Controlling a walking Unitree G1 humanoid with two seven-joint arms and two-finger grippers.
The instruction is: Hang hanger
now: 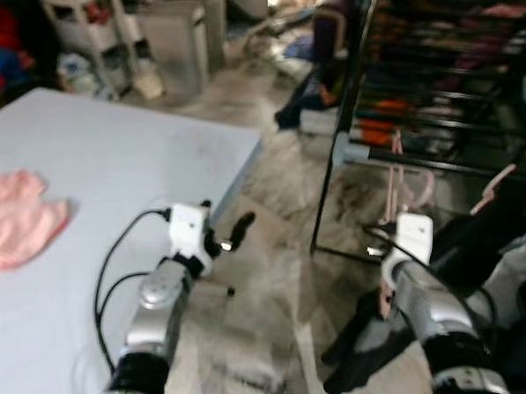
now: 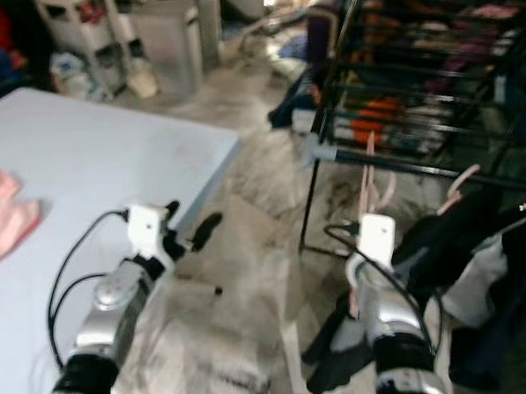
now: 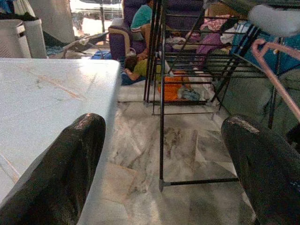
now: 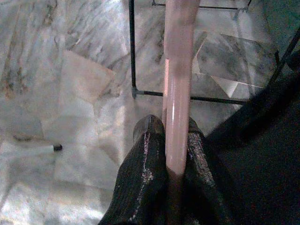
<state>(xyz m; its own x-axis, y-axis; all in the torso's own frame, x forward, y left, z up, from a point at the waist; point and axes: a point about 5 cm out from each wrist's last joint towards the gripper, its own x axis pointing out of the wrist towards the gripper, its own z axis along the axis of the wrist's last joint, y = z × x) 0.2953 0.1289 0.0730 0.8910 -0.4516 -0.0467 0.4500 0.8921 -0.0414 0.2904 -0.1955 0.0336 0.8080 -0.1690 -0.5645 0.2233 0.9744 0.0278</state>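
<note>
The right gripper [image 4: 174, 140] clamped a pink hanger [image 4: 177, 89] near the black rack [image 1: 434, 91]; the left gripper's [image 3: 164, 164] fingers [image 3: 61, 173] gaped, apparently idle beside the bench [image 1: 112, 170].

— Cut off at the frame's left edge: pink cloth [image 1: 17, 219] on the pale table [image 1: 111, 161], only part in view. Blurred throughout, both head views.

— Hidden behind its own wrist block: right gripper [image 4: 165, 140], clamped on the pink hanger [image 4: 177, 93]. Hook end of that hanger lost past the top edge. Too smeared to name: coloured things behind the black drying rack [image 1: 433, 73].
</note>
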